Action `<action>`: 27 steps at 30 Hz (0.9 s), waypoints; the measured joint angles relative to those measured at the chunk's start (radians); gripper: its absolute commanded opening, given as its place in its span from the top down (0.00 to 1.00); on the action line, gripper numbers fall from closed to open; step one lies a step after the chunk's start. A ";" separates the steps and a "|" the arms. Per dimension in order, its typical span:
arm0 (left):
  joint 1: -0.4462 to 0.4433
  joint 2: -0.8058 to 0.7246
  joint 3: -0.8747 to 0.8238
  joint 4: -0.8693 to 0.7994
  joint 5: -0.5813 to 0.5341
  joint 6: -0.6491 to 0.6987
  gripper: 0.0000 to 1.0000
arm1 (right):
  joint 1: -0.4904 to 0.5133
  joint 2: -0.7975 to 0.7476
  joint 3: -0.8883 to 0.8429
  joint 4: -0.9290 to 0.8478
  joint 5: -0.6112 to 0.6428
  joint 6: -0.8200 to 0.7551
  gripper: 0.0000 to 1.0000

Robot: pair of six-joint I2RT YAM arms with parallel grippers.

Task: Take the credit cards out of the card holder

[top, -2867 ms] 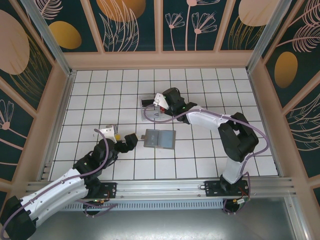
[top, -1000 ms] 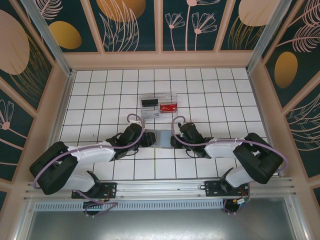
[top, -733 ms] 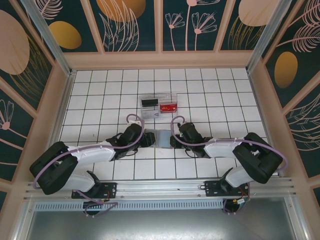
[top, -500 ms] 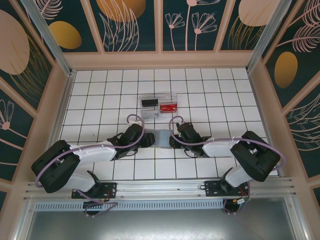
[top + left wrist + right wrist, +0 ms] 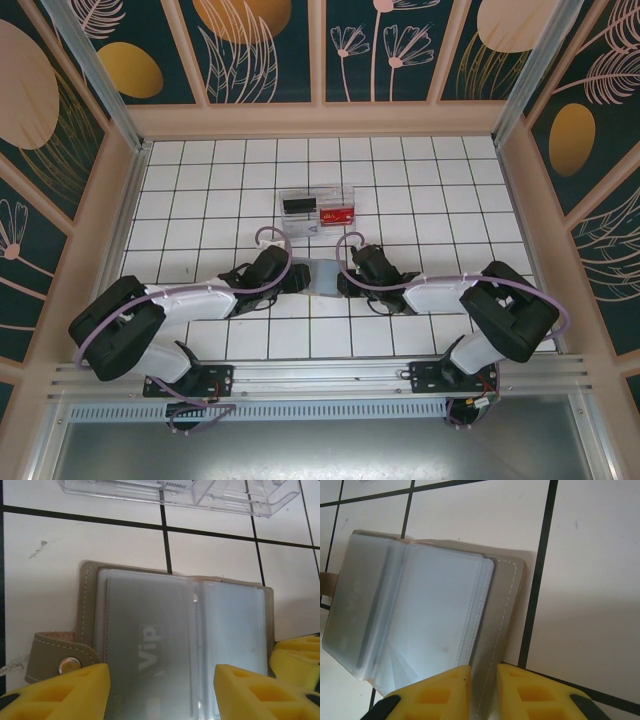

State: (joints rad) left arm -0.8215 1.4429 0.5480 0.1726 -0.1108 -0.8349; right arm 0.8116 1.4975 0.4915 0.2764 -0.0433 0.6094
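Claws flank the opened card holder [image 5: 321,275] near the middle of the white-tiled table [image 5: 200,195]. The left claw [image 5: 162,674] stands wide, its yellow fingers [image 5: 65,695] spread apart over the holder's near edge, though whether they touch it cannot be told. The right claw [image 5: 484,675] is narrow, nipped onto the outer rim of the grey cover at the opposite end. The holder lies open and flat between the two wrists in the overhead view. Clear sleeves [image 5: 230,620] cover both panels, and through the one beneath the left claw a pale credit card [image 5: 150,652] lettered "Vip" shows, tucked inside its pocket. A strap tab [image 5: 50,652] with a metal snap [image 5: 68,665] juts from the holder's side, just beside one left finger. Beyond the holder and apart from it sits a clear plastic tray [image 5: 305,222] holding a red card [image 5: 337,215] and a dark flat piece [image 5: 295,203]. Left arm [image 5: 190,300] and right arm [image 5: 440,295] reach in low from the near rail [image 5: 320,375], lilac cables [image 5: 262,235] looping over each wrist.
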 measured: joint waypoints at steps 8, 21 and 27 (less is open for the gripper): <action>0.000 0.042 0.016 -0.018 -0.024 0.000 0.42 | 0.000 0.009 0.005 -0.004 0.000 0.000 0.79; 0.000 0.066 0.030 0.008 0.019 0.003 0.39 | 0.006 0.022 0.015 -0.006 0.000 0.000 0.79; 0.000 0.066 0.027 0.050 0.091 0.008 0.38 | 0.006 0.024 0.019 -0.007 0.000 0.000 0.79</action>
State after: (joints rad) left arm -0.8215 1.5089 0.5755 0.2226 -0.0200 -0.8272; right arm 0.8173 1.5215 0.5102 0.2691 -0.0429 0.6094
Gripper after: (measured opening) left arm 0.621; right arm 0.210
